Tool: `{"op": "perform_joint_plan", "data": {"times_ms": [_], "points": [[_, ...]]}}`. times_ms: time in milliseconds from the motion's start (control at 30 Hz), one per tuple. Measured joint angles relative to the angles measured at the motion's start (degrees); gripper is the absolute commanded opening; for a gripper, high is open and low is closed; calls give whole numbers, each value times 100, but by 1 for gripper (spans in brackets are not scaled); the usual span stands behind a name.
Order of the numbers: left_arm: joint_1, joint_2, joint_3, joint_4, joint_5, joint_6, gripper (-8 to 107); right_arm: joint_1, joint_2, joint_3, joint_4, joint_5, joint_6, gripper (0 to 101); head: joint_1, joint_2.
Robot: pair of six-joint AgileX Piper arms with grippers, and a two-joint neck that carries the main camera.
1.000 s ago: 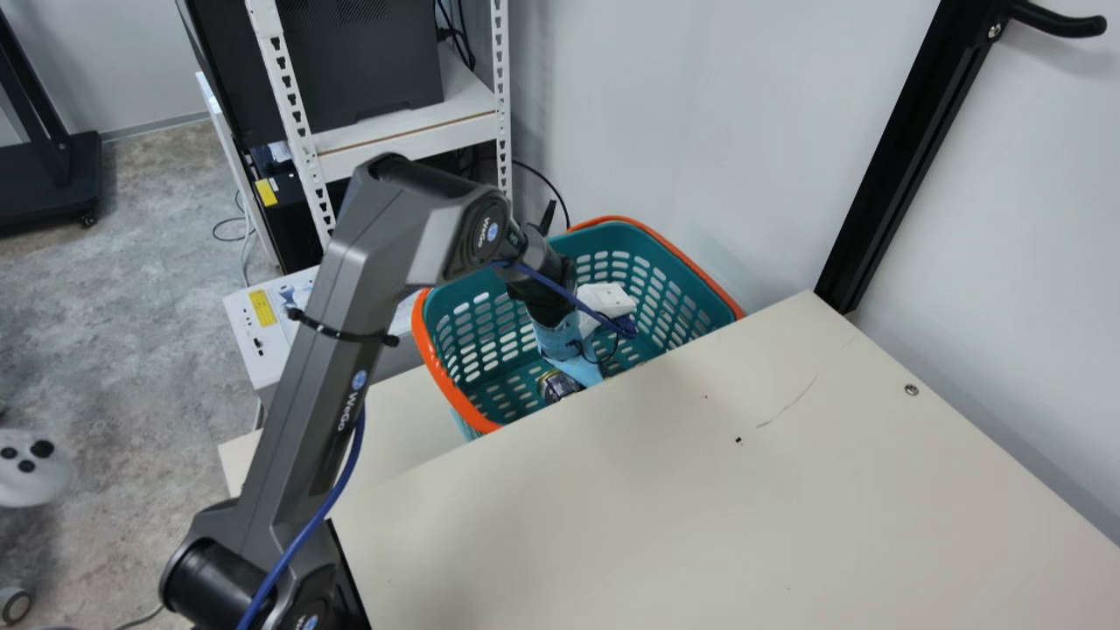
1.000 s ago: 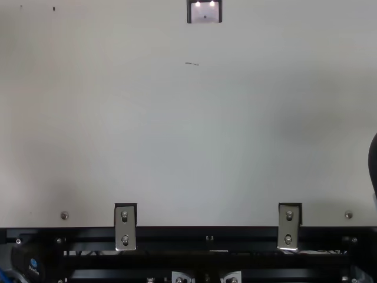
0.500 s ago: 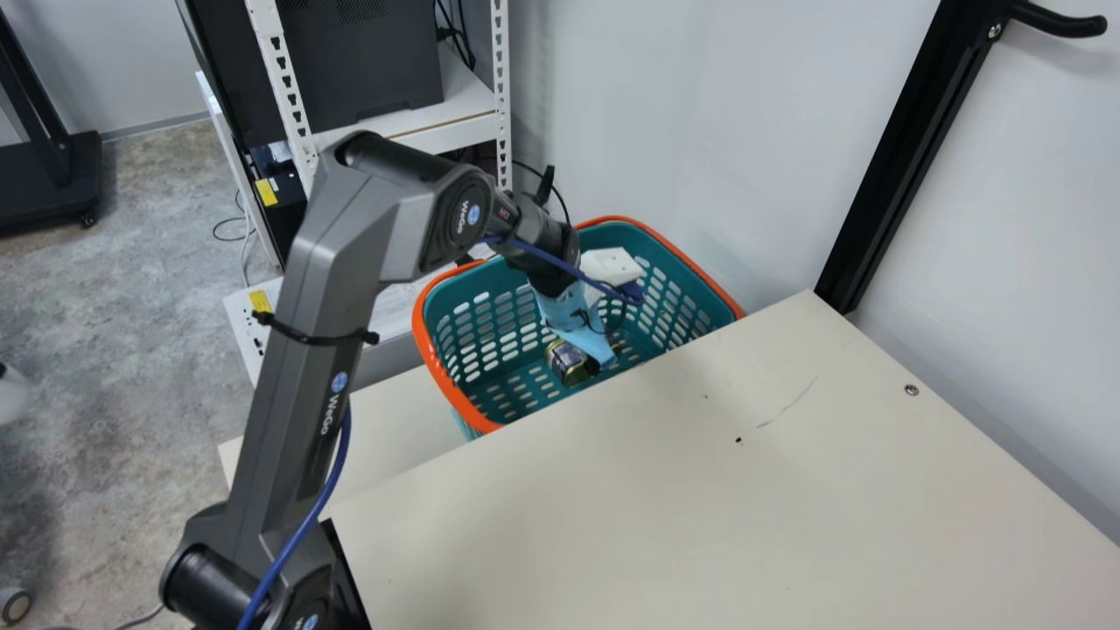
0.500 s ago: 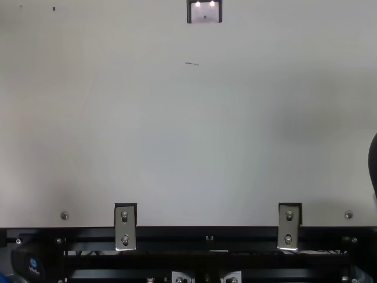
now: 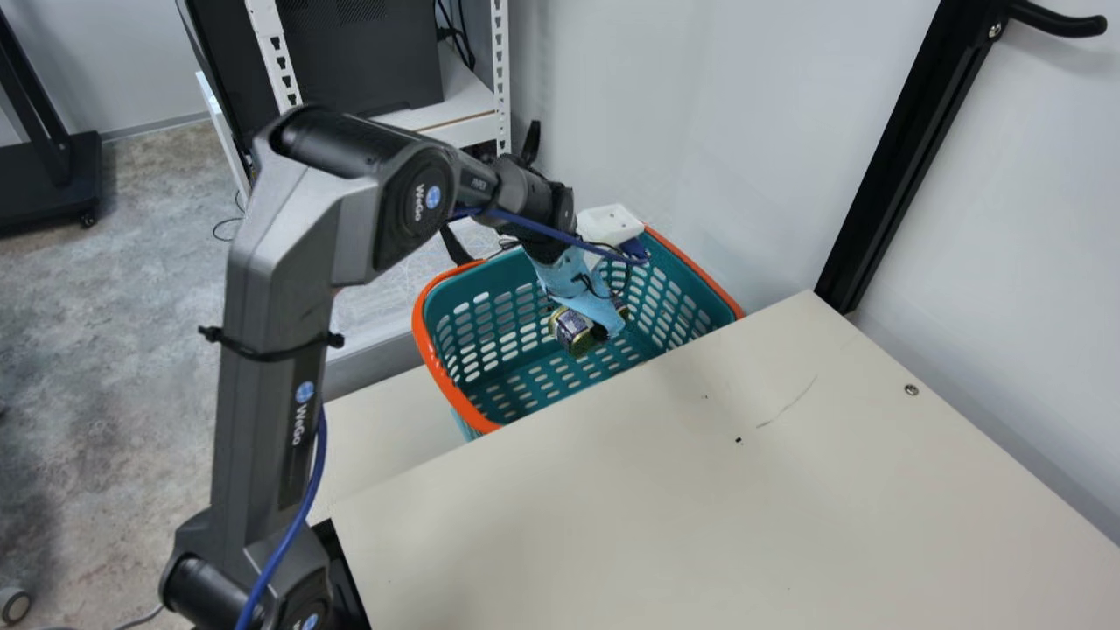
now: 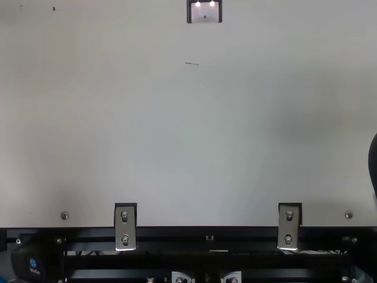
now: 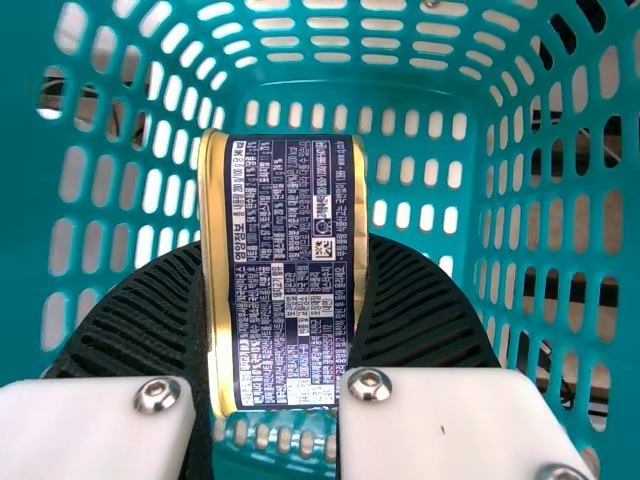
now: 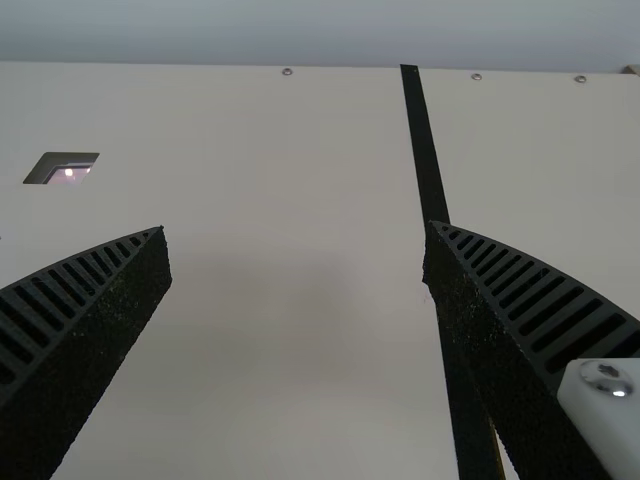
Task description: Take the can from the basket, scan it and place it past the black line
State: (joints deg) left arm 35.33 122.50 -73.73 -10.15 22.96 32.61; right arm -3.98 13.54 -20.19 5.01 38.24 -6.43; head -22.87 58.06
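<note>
Over the last second the left gripper (image 5: 604,327) has come up through the basket (image 5: 423,339) and brought the can (image 5: 570,332) with it: the can sat low, partly behind the edge of the table (image 5: 787,499), and now it hangs higher, still inside the basket below the rim. The arm (image 5: 273,350) has drawn back, its elbow swinging toward the main view's left and upward. The left wrist view has the black fingers (image 7: 425,310) closed on the can from both sides, at its gold rims, parted only by the can itself. The right gripper (image 8: 296,228) is over the table, fingers spread wide with nothing between them, near the black line (image 8: 424,145). In the top view, the scanner (image 6: 205,13) lies where it did
</note>
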Motion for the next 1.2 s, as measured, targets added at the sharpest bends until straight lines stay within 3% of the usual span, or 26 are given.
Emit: {"op": "perform_joint_plan", "data": {"times_ms": [633,1200], "points": [[94,-1288,228,281,461,-716,10,0,0,0,0,0,0,101,0,0],[-290,-2723,807,504,853,-1269,10,0,0,0,0,5,0,101,0,0]]}}
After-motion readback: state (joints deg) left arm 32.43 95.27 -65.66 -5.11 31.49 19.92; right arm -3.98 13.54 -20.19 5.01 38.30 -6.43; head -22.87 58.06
